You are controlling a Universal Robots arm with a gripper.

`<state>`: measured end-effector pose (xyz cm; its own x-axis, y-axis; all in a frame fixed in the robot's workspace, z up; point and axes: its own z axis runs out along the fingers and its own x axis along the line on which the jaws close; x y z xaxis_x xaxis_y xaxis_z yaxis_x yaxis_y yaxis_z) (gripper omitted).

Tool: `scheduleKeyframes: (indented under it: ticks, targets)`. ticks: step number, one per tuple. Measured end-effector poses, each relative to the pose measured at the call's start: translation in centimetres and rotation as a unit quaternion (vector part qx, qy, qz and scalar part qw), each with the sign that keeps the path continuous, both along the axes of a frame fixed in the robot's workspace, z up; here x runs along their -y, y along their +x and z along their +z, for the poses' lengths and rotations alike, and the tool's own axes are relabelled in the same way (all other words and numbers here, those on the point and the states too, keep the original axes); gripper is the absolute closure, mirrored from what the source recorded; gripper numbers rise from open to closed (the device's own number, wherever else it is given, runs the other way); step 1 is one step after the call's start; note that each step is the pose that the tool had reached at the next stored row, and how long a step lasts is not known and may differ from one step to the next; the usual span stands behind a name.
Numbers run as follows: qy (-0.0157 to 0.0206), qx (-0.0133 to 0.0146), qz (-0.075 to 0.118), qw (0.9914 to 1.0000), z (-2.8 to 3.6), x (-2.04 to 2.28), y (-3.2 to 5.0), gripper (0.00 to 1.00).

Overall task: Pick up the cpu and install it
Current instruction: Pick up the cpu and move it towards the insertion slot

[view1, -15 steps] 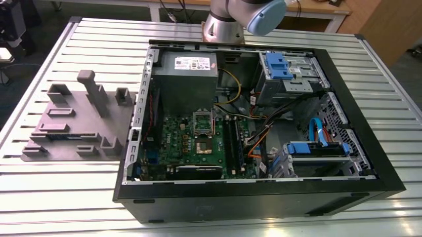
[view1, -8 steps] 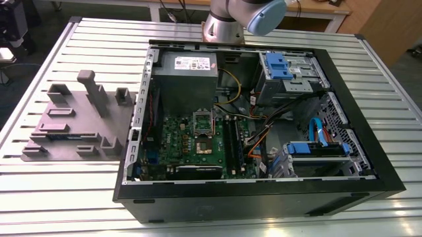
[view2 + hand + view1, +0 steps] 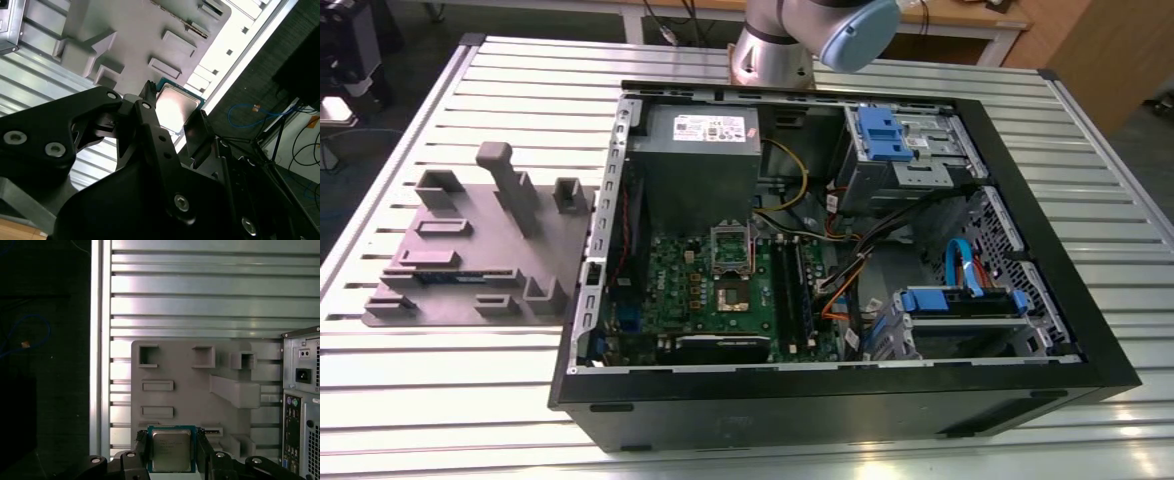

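Ribbed metal tabletop (image 3: 210, 290) lies well below my black pincer (image 3: 172, 441), which clamps the small, flat, square, silver-topped cpu (image 3: 171, 452) between its fingers by two opposite edges. I judge it light, stiff, slick and delicate underneath: hold edges only.

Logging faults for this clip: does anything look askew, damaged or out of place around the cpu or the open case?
Nothing stands out. The cpu sits square between the fingers of the gripper, with the grey fixture plate beyond it; no tilt or damage shows. In the exterior view the socket frame in the case appears open.
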<state>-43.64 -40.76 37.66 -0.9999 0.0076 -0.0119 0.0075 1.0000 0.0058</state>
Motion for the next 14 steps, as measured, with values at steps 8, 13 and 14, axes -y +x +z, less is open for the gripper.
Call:
scheduleKeyframes:
  ticks: [8, 13, 14]
  targets:
    - [0.0000, 0.0000, 0.000, 1.00000, 0.00, 0.00, 0.58, 0.53]
    - [0.0000, 0.0000, 0.000, 1.00000, 0.00, 0.00, 0.76, 0.53]
    - [0.0000, 0.0000, 0.000, 1.00000, 0.00, 0.00, 0.81, 0.53]
